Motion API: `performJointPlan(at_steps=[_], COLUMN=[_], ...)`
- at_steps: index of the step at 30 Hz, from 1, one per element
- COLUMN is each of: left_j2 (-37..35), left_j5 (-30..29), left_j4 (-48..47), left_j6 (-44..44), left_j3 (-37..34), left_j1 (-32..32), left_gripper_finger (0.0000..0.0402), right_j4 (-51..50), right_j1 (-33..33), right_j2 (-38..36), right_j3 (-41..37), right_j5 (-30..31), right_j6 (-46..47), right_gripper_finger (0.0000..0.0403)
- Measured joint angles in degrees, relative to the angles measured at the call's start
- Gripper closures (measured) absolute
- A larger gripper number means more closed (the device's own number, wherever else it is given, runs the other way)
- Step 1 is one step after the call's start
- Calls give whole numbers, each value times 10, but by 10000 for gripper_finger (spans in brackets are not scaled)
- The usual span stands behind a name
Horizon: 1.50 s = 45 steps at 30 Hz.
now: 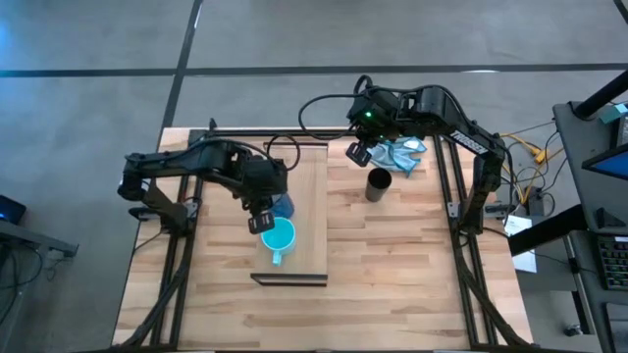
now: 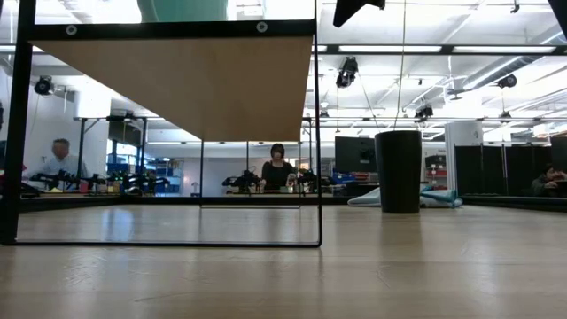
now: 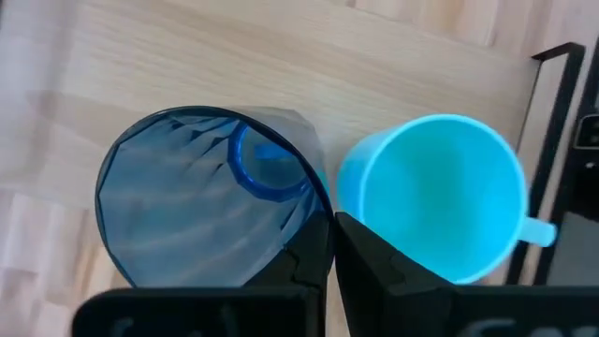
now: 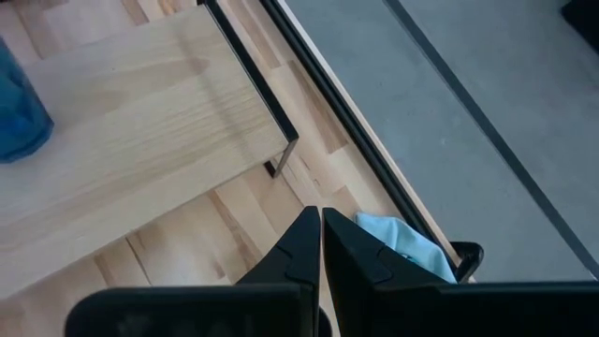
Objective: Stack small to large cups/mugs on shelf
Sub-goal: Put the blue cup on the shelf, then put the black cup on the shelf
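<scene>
The left gripper (image 1: 260,223) hangs over the shelf (image 1: 309,211), its two fingers shut on the rim of the translucent dark blue cup, as the left wrist view shows plainly; their tips sit on that rim where the blue cup (image 3: 211,192) and the turquoise mug (image 3: 440,192) stand side by side, touching or very nearly so. Both vessels are upright on the pale board, the mug's handle (image 3: 536,231) pointing away from the blue cup. The black cup (image 1: 378,184) is not on the shelf: it stands on the slatted tabletop (image 1: 412,275) beside the board, near a light blue cloth (image 1: 402,152). The right gripper (image 1: 358,152) is held above the table near the shelf's far corner, fingers likewise closed but empty, clear of the black cup. By my judgement two of three vessels are placed but none nested, so the stacking proper is not yet done. The step in hand appears to concern the pair on the shelf. The next move calls for the left fingers to part and let go of the blue cup's rim; which of the two vessels is smaller I cannot tell for certain. The black cup remains for the right arm.
</scene>
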Motion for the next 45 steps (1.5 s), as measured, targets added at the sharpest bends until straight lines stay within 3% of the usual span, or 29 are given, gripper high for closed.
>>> performJointPlan(at_steps=[4,16,28,36,45], left_j2=[1,3,4,2,-3], left_j5=[31,33,33,31,-32], left_j4=[1,16,63,98,104], left_j6=[-14,-14,-13,-13,-13], left_j3=[-1,-4,-22,-19,-10], left_j1=[-1,0,0,0,1], left_gripper_finger=[402,401,344,341,341], right_j4=[1,4,4,4,-29], right_j1=[0,0,0,0,0], right_j2=[0,0,0,0,0], right_j3=[0,0,0,0,-1], right_j5=[0,0,0,0,-5], right_j6=[0,0,0,-17,-31], right_gripper_finger=[394,394,394,394,394])
